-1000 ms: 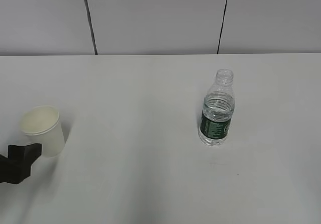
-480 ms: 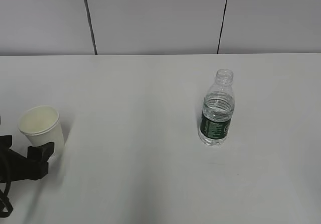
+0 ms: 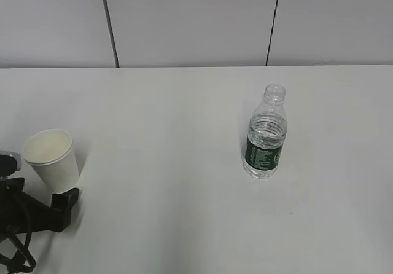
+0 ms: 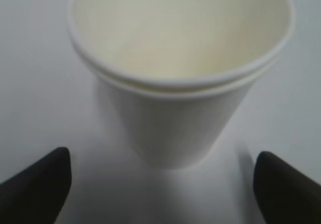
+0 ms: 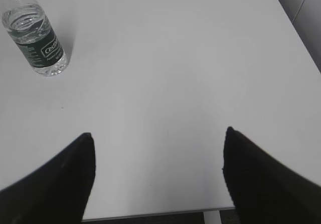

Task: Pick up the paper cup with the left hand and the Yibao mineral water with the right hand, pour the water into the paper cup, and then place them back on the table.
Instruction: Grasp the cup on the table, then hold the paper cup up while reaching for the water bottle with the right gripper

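The white paper cup [image 3: 52,159] stands upright at the table's left side; it fills the left wrist view [image 4: 175,83], cream inside showing. My left gripper [image 3: 43,194] is open just in front of it, its black fingertips [image 4: 55,169] apart on either side of the cup's base and touching nothing. The Yibao mineral water [image 3: 266,139], clear with a dark green label and no cap, stands right of centre; it also shows in the right wrist view [image 5: 35,38] at the top left. My right gripper [image 5: 158,133] is open and empty, far from the bottle and out of the exterior view.
The white table [image 3: 172,114] runs back to a grey panelled wall [image 3: 184,22]. In the right wrist view the table's near edge [image 5: 150,215] lies just below the fingers and its right edge [image 5: 296,38] runs up the right side.
My left gripper has moved rightward along the front of the cup, and more of its arm and cables has come into view. The cup and the bottle have not moved.
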`<state>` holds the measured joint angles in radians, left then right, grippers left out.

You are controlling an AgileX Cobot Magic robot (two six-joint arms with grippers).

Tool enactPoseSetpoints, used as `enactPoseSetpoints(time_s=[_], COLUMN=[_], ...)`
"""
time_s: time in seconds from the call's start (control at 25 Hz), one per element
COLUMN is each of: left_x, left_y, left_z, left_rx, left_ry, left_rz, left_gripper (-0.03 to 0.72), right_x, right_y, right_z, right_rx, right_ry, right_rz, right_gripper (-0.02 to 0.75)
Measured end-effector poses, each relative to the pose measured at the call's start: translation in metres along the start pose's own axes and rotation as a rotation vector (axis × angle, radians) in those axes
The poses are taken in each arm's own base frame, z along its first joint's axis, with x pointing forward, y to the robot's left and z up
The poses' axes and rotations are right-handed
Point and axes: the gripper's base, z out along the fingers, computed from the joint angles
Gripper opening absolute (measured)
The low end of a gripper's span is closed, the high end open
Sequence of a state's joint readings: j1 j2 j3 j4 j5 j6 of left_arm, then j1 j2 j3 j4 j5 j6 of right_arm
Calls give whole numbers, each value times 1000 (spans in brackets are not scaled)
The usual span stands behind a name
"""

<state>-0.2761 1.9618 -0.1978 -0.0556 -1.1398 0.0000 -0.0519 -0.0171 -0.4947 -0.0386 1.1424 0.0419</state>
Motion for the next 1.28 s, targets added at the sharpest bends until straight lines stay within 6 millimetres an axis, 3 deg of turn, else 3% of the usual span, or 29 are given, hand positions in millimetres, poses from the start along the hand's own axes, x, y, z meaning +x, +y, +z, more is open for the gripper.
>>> enactPoseSetpoints(time_s=[0.6, 0.64, 0.92, 1.12, 1.28], left_x=[-27, -29, -32, -32, -32], left_y=[-1, 0, 0, 0, -4], left_z=[30, 31, 34, 34, 34], left_rx=[-15, -17, -22, -18, 16], left_ry=[-122, -130, -144, -143, -143], left_rz=[-15, -17, -21, -19, 0], left_gripper=[666, 697, 635, 521, 489], right_x=[0, 0, 0, 0, 0], right_y=[0, 0, 0, 0, 0], right_z=[0, 0, 0, 0, 0], right_rx=[0, 0, 0, 0, 0], right_ry=[0, 0, 0, 0, 0], right_rz=[0, 0, 0, 0, 0], right_gripper=[585, 585, 585, 585, 585])
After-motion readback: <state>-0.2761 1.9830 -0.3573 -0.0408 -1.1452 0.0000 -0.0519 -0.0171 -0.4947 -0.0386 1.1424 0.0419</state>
